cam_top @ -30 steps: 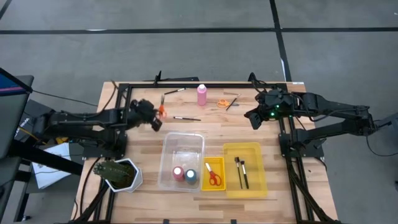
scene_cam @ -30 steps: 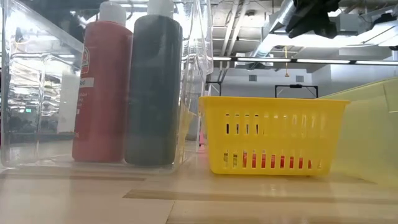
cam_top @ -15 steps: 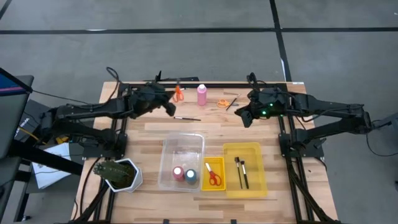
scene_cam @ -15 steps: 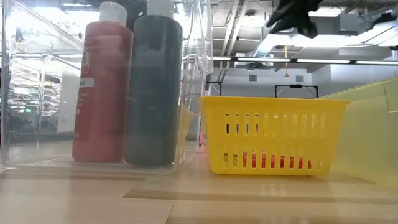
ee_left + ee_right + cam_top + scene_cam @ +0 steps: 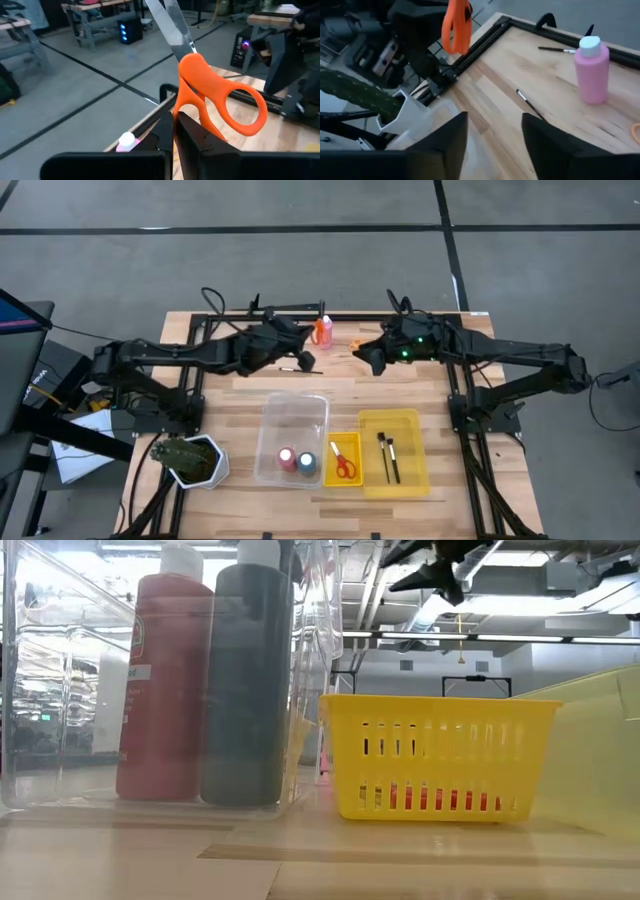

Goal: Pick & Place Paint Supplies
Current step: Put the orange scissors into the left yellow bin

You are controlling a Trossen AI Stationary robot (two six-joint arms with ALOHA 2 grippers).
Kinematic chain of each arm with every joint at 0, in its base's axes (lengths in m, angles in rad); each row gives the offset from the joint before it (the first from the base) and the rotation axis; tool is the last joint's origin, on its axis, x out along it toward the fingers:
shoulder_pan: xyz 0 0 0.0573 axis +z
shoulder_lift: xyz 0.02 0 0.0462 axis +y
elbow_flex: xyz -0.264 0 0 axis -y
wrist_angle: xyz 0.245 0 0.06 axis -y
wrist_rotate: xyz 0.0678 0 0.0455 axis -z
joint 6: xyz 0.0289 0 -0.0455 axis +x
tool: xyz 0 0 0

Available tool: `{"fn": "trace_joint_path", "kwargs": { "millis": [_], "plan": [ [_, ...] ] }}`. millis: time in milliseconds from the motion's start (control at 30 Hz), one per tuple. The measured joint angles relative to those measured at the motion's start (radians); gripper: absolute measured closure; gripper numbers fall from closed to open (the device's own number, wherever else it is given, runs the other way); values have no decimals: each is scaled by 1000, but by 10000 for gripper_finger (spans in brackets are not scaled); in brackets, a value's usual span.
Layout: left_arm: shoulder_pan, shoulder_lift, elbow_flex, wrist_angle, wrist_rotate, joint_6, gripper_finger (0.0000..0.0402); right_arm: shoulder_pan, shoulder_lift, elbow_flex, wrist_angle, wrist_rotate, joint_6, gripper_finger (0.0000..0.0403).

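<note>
On my overhead feed the left hand (image 5: 316, 332) sits at upper centre of the frame, clamped on a pair of orange-handled scissors (image 5: 212, 95); the left wrist camera shows the fingers pinched together on one handle loop, blades pointing up and away. From above, the scissors overlap the pink paint bottle (image 5: 323, 330), so I cannot tell how close the two are.

The right hand (image 5: 368, 360) is just right of centre in the upper half, above the counter (image 5: 235, 405), fingers apart and holding nothing. Its wrist camera looks past the right one of the two dark fingers (image 5: 445, 145) at the pink bottle standing upright on the wood, a thin paintbrush (image 5: 530, 105) lying near it and another brush (image 5: 556, 49) by the far rail.

Lower in the overhead frame, the clear bin (image 5: 292, 412) holds a red paint bottle (image 5: 287, 458) and a dark blue paint bottle (image 5: 306, 462) side by side. Just right of it, the small yellow basket (image 5: 344, 442) holds red-handled scissors (image 5: 343, 465), and the larger yellow bin (image 5: 405, 420) holds two dark-handled brushes (image 5: 388, 456). A small orange item (image 5: 357, 343) lies on the counter between the two hands; I cannot make out what it is. The potted plant (image 5: 185, 460) sits at lower left.
</note>
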Motion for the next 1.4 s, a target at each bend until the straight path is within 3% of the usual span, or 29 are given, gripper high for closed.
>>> {"fn": "trace_joint_path", "kwargs": {
  "millis": [233,833,1400],
  "plan": [
    [-26,86,82,2,-61,-55,401,-39,-1,0,86,-37,-26,178],
    [-35,214,186,-1,-26,-108,401,-73,0,0,119,-73,-37,188],
    [-40,219,199,37,7,-116,401,-92,0,0,121,-73,-43,188]
  ]
}}
